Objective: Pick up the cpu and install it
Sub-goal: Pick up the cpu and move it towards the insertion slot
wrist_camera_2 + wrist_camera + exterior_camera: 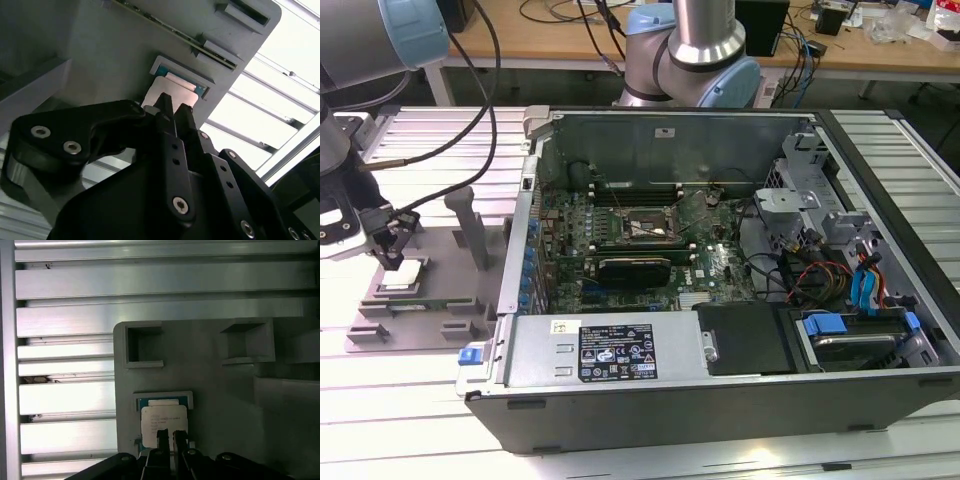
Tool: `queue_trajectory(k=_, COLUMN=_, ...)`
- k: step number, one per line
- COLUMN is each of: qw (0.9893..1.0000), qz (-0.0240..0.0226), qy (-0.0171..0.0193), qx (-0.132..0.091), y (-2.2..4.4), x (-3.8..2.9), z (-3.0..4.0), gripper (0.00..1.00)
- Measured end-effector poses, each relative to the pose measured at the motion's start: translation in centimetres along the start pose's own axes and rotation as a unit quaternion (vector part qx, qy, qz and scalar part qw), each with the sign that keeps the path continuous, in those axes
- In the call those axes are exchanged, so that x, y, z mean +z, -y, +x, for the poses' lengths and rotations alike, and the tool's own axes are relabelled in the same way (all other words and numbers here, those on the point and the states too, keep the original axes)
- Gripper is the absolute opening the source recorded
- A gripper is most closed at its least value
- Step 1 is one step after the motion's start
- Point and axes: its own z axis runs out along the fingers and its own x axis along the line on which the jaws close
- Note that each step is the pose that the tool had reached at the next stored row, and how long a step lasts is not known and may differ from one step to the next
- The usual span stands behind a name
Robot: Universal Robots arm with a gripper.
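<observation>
The cpu (164,421) is a small square chip with a silver top. It sits in its recess (164,400) in the grey plastic tray (225,405). My gripper (169,436) is shut just above the chip's near edge, its two black fingers pressed close together. In the second wrist view the cpu (170,92) lies flat in the recess with the gripper (173,107) just above it. In the exterior view the gripper (390,260) is over the tray (440,290) at that view's left, with the cpu (406,272) right below it. The black socket frame (645,228) lies on the motherboard inside the open computer case.
The open computer case (720,380) lies on the slatted aluminium table (420,400), to the exterior view's right of the tray. Upright posts (470,225) stand on the tray near my gripper. Cables (470,120) run from the arm across the table. A desk with clutter stands behind.
</observation>
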Motion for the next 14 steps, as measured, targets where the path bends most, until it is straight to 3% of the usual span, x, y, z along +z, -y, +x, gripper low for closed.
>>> queue_trajectory(k=2, qw=1.0000, qz=0.0000, qy=0.0000, qx=0.000, y=0.00, x=0.00, z=0.00, gripper=0.42)
queue_trajectory(k=3, qw=1.0000, qz=0.0000, qy=0.0000, qx=0.000, y=0.00, x=0.00, z=0.00, gripper=0.42)
queue_trajectory(k=5, qw=1.0000, qz=0.0000, qy=0.0000, qx=0.000, y=0.00, x=0.00, z=0.00, gripper=0.55)
queue_trajectory(k=13, qw=1.0000, qz=0.0000, qy=0.0000, qx=-0.001, y=0.00, x=0.11, z=0.00, gripper=0.55)
queue_trajectory(k=14, qw=1.0000, qz=0.0000, qy=0.0000, qx=-0.001, y=0.00, x=0.12, z=0.00, gripper=0.61)
